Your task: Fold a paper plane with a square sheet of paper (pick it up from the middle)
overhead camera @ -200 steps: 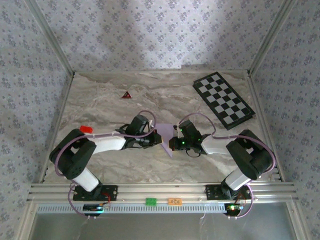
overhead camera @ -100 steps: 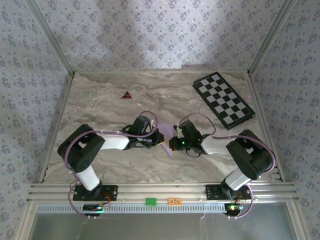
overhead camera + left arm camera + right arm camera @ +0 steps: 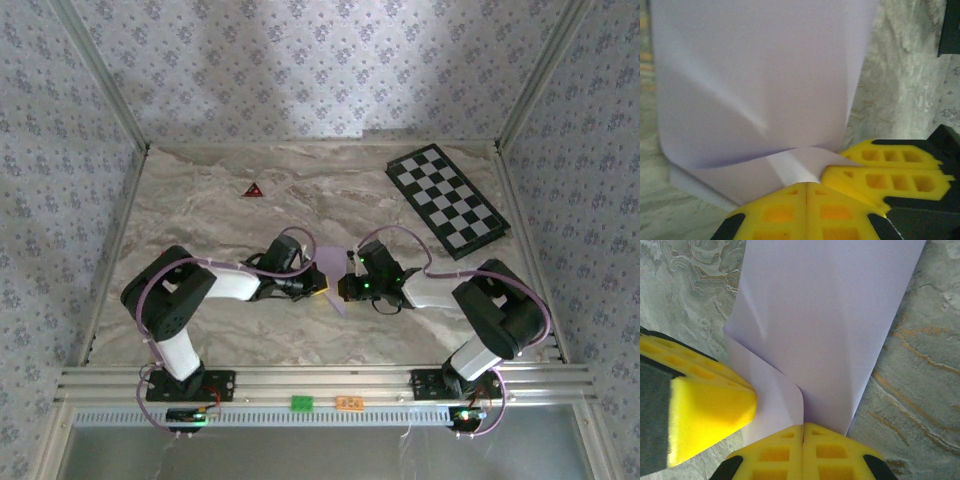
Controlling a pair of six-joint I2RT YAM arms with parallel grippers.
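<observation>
Here, seen from above, the left gripper (image 3: 320, 290) and right gripper (image 3: 342, 289) meet tip to tip at the middle of the marble table (image 3: 200, 215). Both are clamped on the lilac paper (image 3: 333, 263). The creased sheet stands between them, reaching mostly toward 12 o'clock and slightly toward 6. In the left wrist view, the paper rises toward 12 o'clock from the pinched yellow fingers (image 3: 785, 217). The checkered board (image 3: 447, 199) lies well apart at 2 o'clock.

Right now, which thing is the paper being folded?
On the marble table, look where the left gripper and right gripper meet. The sheet of paper pinched between them is plain pale lilac, unlike the checkered board and red triangle farther back.
</observation>
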